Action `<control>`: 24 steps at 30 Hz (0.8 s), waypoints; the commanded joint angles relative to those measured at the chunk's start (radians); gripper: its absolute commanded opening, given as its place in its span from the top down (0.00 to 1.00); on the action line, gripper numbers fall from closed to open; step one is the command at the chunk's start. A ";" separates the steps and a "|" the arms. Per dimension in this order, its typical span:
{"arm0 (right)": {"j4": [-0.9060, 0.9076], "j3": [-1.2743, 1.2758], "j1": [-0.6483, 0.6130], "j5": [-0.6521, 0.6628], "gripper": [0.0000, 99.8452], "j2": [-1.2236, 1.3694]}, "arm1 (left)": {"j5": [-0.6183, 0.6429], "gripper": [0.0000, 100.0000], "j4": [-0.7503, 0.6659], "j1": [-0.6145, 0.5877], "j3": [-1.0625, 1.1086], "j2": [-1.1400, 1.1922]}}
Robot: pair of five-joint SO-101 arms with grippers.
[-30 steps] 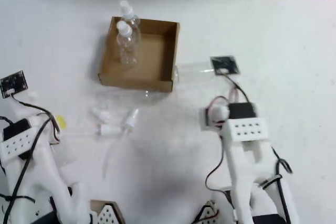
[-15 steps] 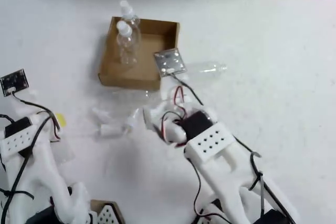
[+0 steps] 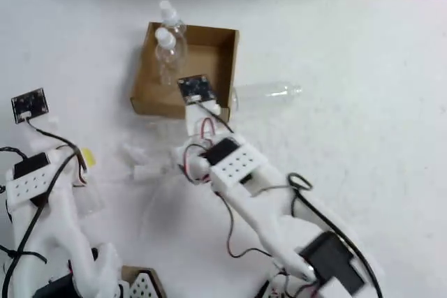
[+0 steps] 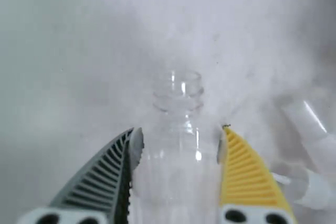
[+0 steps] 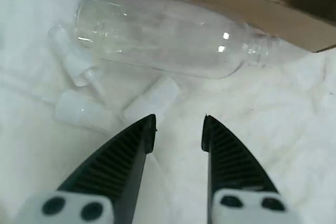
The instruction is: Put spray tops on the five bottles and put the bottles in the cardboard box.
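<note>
Brown cardboard forms the box [image 3: 209, 61], which sits open on the white table [image 3: 363, 47] toward its far side. One capped bottle [image 3: 167, 57] stands upright inside the box by its left wall. A second capped bottle [image 3: 172, 19] stands at the box's far left corner, and I cannot tell whether it is inside or just behind the wall. A bare clear bottle [image 3: 269, 93] lies on its side on the table, just beside the box's right wall, with its open neck pointing away from the box. The right arm [image 3: 272, 207] stretches across to the patch of table just in front of the box. The right hand [image 5: 178, 124] hangs low over the table with its two black fingers apart and nothing between them. Just ahead of those fingers lie three white spray tops [image 5: 155, 98], bunched close together on the table. Beyond them is another open bottle [image 5: 157, 40], on its side along the box's near wall. The left arm [image 3: 35, 193] is at the table's left edge, well apart from the box. The left hand [image 4: 178, 137] has its grey and yellow fingers clamped on the shoulders of a topless bottle [image 4: 177, 90], whose open neck sticks out past the fingertips.
</note>
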 commanded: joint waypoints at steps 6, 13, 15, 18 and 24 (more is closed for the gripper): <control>-0.008 -0.199 -0.059 -0.084 0.88 0.189 | -0.014 0.98 -0.021 0.039 -0.008 -0.004; -0.008 -0.210 -0.091 -0.083 0.81 0.220 | -0.014 0.98 -0.021 0.041 -0.008 -0.004; -0.008 -0.210 -0.097 -0.080 0.81 0.226 | -0.014 0.98 -0.021 0.041 -0.006 -0.004; -0.008 -0.210 -0.101 -0.078 0.81 0.228 | -0.014 0.98 -0.021 0.041 -0.006 -0.004; -0.016 -0.210 -0.102 -0.078 0.81 0.257 | -0.014 0.98 -0.021 0.041 -0.005 -0.004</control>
